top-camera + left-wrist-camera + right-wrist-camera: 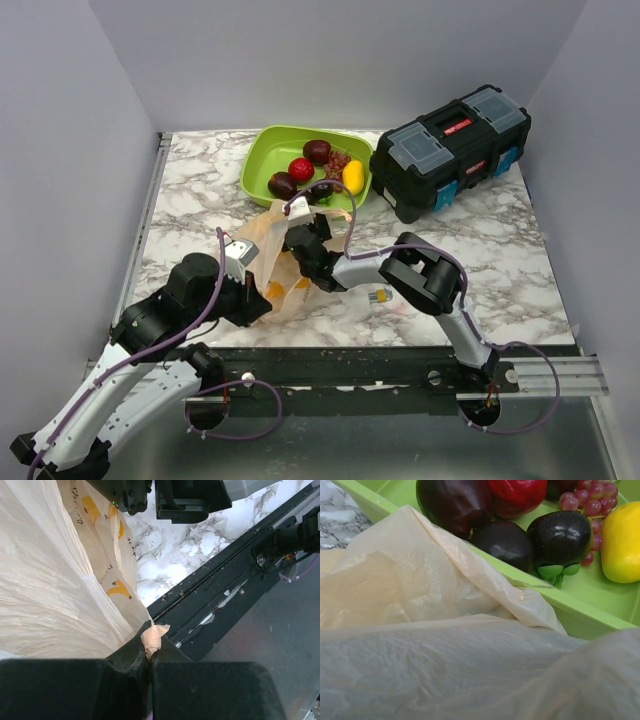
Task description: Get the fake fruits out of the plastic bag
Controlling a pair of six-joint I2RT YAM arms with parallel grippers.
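The left claw [148, 656] is clamped tight on a twisted scrap of the plastic bag [55, 580], near the front edge of the bench [170, 565]. The right claw [300, 228] is at the bag's far end. Film covers its camera, so I cannot tell how far its jaws are parted. Just beyond it, the fake fruits [560, 537] lie in the lime-green tray [580, 617], and the bag's edge laps over the tray's rim. A black toolbox [450, 150] stands to the right of the tray.
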